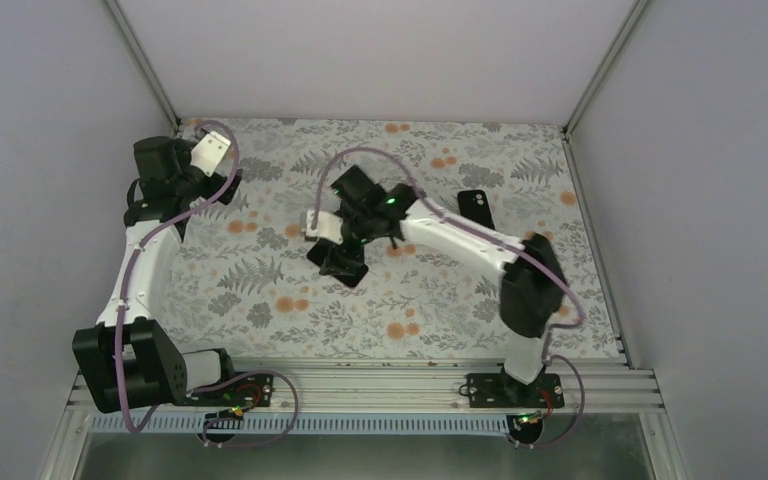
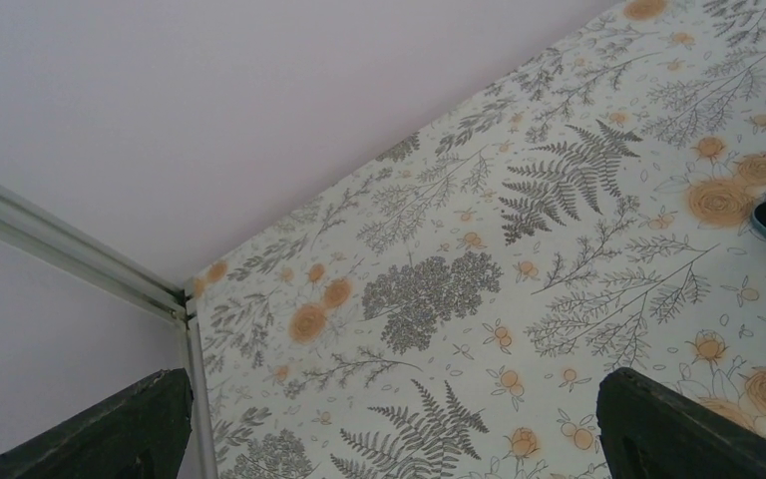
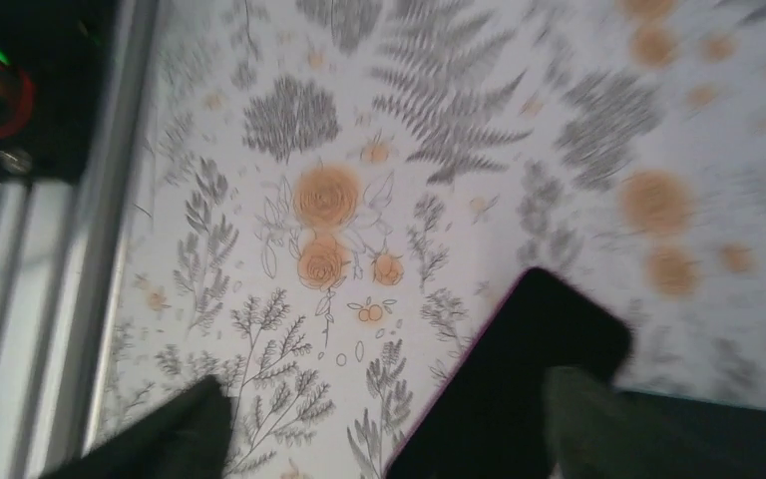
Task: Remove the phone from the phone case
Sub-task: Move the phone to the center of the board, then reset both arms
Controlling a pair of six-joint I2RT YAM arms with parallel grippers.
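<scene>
Phone, flat black slab with pinkish edge (image 3: 519, 359), lies on the floral table (image 3: 339, 120) under your right gripper (image 3: 389, 409), by one finger. Jaws parted, grasping nothing: likely lining up a hold on its edge.

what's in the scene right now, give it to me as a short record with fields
left gripper: open, empty, over the far left of the table
right gripper: open, mid-table, above the black slab
black slab: flat, pinkish edge, one finger overlaps it; phone or case unclear
second slab: black, camera corner showing, lies alone nearer the right wall
phone out of case: cannot tell
</scene>
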